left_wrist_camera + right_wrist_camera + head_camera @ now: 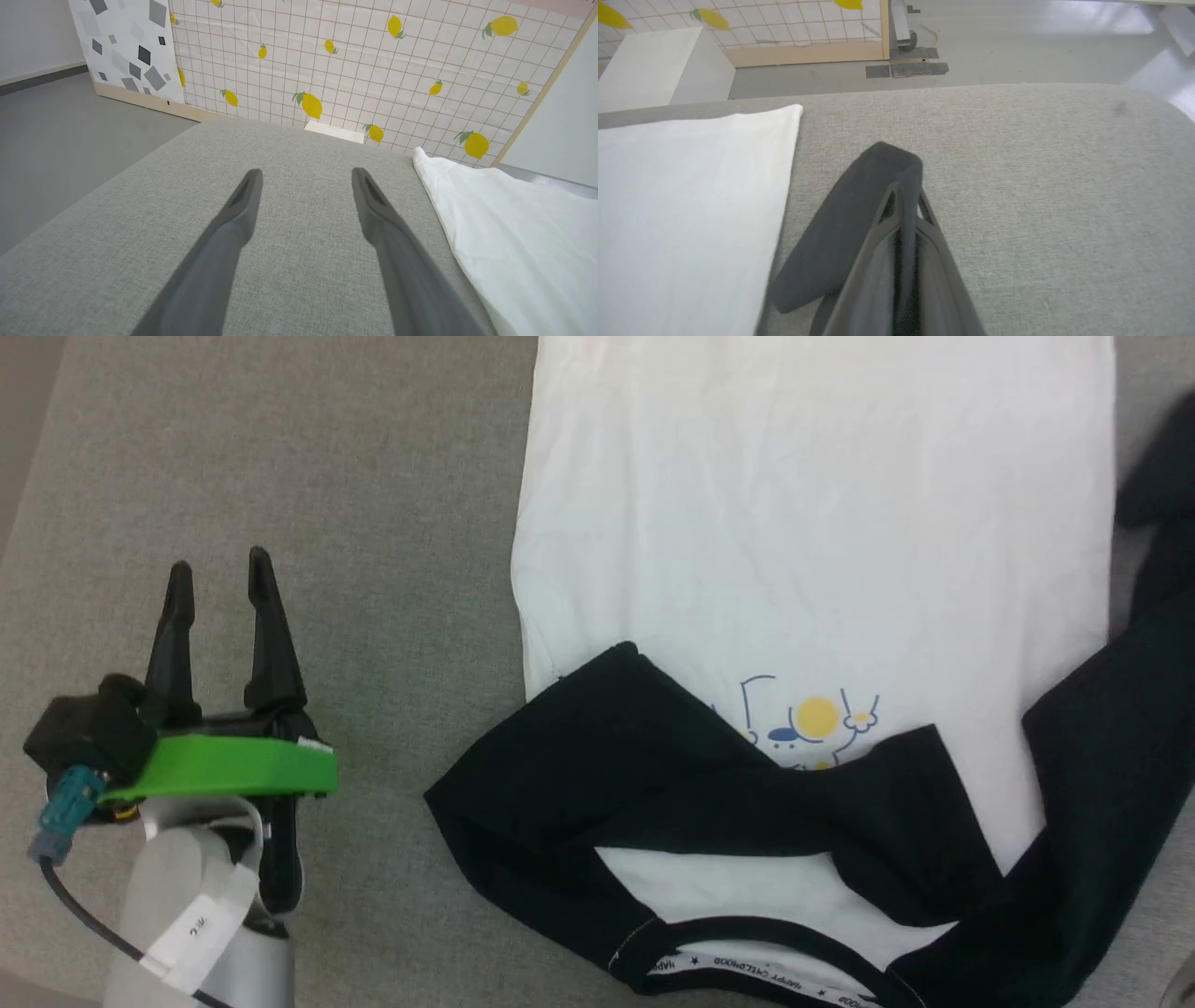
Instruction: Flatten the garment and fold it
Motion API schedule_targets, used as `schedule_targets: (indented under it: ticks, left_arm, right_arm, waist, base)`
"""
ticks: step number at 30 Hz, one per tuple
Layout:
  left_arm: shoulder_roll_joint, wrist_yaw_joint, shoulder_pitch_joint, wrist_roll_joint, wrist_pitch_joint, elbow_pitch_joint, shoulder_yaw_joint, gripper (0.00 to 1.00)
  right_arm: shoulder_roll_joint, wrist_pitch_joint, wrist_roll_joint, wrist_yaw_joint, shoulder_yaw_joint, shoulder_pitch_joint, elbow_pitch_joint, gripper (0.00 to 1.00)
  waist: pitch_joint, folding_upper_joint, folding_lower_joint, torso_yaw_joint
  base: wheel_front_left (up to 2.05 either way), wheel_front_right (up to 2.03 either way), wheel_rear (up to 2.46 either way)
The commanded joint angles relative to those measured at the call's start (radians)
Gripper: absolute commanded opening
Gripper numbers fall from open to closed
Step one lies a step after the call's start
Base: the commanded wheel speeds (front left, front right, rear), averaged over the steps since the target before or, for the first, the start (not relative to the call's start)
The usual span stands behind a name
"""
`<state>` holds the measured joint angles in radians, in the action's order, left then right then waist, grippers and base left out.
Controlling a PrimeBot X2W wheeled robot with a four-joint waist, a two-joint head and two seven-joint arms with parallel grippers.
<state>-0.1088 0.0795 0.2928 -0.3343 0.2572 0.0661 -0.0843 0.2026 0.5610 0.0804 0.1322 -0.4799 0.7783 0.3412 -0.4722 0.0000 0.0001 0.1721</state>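
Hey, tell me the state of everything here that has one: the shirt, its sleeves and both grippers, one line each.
garment: body spread flat, collar nearest the robot.
left sleeve: folded across the chest.
right sleeve: rumpled beside the body.
left gripper: jaws open, empty.
right gripper: jaws shut on the right sleeve.

- Left gripper (220,560): two long black fingers (271,649) tapering to points, rising from the green bracket (224,767).
- A black block (89,728) at the green bracket's left end.
- Just under that end, a teal connector (67,800) trailing a thin black cable (84,917).
- Below the green bracket, a pale grey forearm (173,863) with a white printed label strip (201,924).
- Right gripper (906,186): dark grey fingers (943,261) with triangular cut-outs near the tips.
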Motion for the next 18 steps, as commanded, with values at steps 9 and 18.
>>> schedule_targets:
  ticks: [9, 18]
  left_arm:
    - [0.001, 0.022, -0.086, 0.022, 0.004, 0.042, -0.026, 1.00]
    - [-0.006, 0.031, -0.131, 0.025, 0.005, 0.051, -0.032, 1.00]
  right_arm:
    - [-0.068, -0.163, -0.060, -0.002, -0.099, -0.228, -0.204, 0.00]
    - [-0.132, -0.206, -0.111, -0.002, 0.049, -0.467, -0.625, 0.00]
  waist:
    - [0.186, 0.0000, -0.0001, -0.083]
    - [0.263, 0.0000, -0.0001, -0.126]
  base:
    - [0.00, 0.00, 0.00]
    - [0.00, 0.00, 0.00]
